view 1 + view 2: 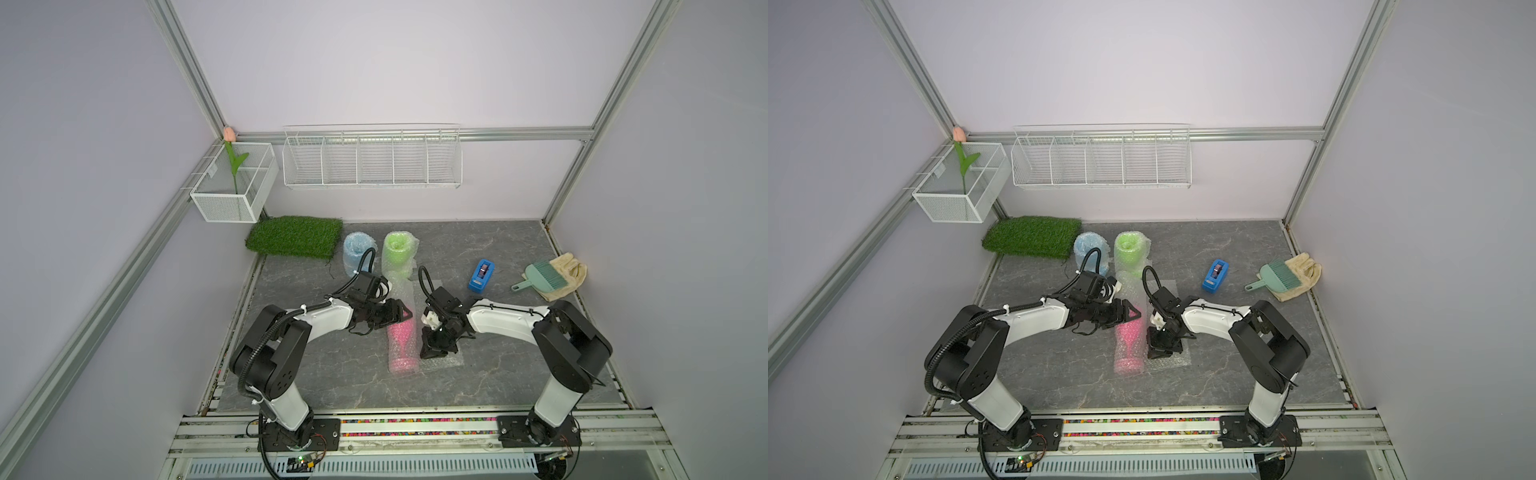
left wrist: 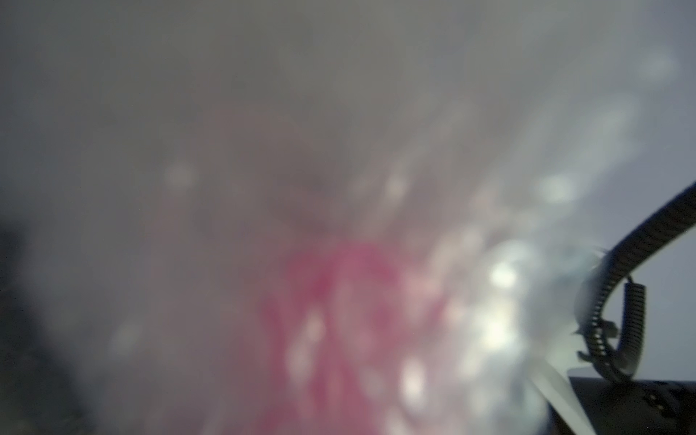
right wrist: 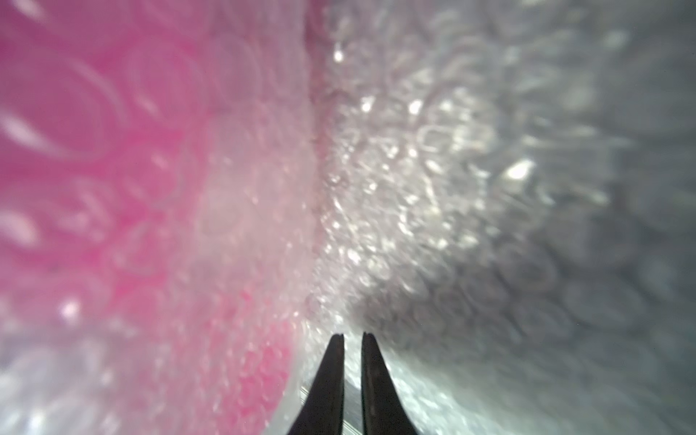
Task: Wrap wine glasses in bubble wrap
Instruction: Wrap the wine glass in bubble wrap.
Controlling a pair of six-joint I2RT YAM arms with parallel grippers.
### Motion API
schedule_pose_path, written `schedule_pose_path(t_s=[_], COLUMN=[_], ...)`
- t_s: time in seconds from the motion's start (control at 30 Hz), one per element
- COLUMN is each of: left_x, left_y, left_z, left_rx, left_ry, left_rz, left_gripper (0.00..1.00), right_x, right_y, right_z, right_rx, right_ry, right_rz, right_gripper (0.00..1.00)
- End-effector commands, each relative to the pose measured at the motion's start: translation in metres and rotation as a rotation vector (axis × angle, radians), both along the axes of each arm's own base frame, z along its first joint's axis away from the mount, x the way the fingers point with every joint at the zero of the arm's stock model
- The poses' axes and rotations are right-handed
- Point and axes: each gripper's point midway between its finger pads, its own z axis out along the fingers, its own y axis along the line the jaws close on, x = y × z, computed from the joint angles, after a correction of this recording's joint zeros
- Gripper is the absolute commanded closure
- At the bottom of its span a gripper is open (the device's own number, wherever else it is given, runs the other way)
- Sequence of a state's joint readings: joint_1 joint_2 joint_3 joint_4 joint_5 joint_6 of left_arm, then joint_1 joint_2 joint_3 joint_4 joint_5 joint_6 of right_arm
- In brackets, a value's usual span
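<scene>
The pink wine glass point(image 1: 402, 345) lies on the table, rolled in bubble wrap point(image 1: 446, 360) whose loose flap lies flat to its right. My left gripper point(image 1: 403, 313) sits over the roll's far part; its wrist view is only a pink blur point(image 2: 339, 301), so its jaws are not readable. Pointing down at the flap beside the roll, my right gripper point(image 1: 432, 353) has its jaws point(image 3: 353, 335) pinched nearly together on the sheet point(image 3: 433, 169), with the pink glass point(image 3: 94, 169) alongside. The blue point(image 1: 357, 251) and green point(image 1: 399, 253) wine glasses stand wrapped at the back.
A blue tape dispenser point(image 1: 482, 276), a teal brush and dustpan point(image 1: 540, 276) and a beige glove point(image 1: 575, 270) lie to the right. A grass mat point(image 1: 295, 237) is at the back left. A wire rack point(image 1: 372, 160) and a mesh basket point(image 1: 232, 187) hang on the walls.
</scene>
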State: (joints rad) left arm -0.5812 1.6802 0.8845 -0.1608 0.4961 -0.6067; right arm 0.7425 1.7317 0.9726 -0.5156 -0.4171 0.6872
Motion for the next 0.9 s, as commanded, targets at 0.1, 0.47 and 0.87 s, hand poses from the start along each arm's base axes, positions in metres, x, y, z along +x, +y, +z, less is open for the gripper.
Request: schedule_pose_path(t_s=[0.1, 0.47, 0.87], left_x=[-0.002, -0.005, -0.01], left_y=[0.005, -0.01, -0.014], left_z=[-0.001, -0.003, -0.004], left_rx=[0.105, 0.13, 0.135], left_ry=[-0.02, -0.007, 0.019], left_rz=[-0.018, -0.051, -0.068], left_gripper=[0.52, 0.54, 0.58], right_x=[0.02, 0.073, 0.15], right_y=[-0.021, 0.021, 0.045], right_z=[0.02, 0.032, 0.007], right_rx=[-0.004, 0.237, 0.387], right_ry=[-0.075, -0.101, -0.103], right_rz=[-0.034, -0.107, -0.215], right_gripper=[0.86, 0.86, 0.88])
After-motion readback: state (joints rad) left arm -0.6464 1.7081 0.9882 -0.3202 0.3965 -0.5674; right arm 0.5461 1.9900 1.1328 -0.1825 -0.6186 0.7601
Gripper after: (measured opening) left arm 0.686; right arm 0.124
